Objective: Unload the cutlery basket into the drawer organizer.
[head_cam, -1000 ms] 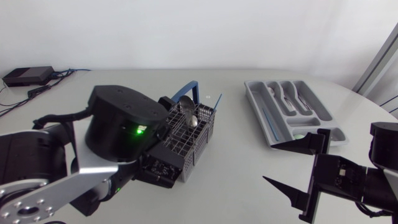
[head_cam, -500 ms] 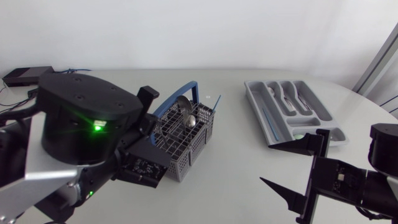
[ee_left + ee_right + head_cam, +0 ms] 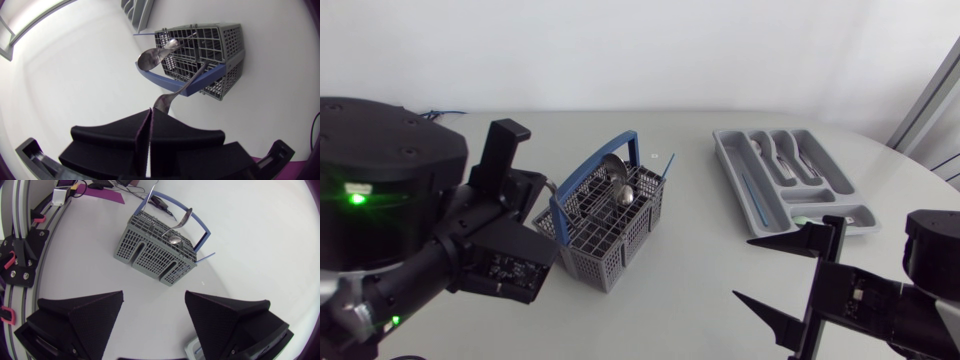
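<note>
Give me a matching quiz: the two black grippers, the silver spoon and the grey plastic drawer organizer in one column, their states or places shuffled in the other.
Things
1. matte black left gripper
2. matte black right gripper
3. silver spoon
4. grey plastic drawer organizer

States or places
A. open, holding nothing
B. sticking out of the grey mesh cutlery basket with the blue handle
C. shut on a slim silver utensil
D. on the table, cutlery in its compartments

Pairs: 1-C, 2-A, 3-B, 4-D

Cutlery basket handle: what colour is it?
The handle is blue, on a grey basket; clearest in the head view.
</note>
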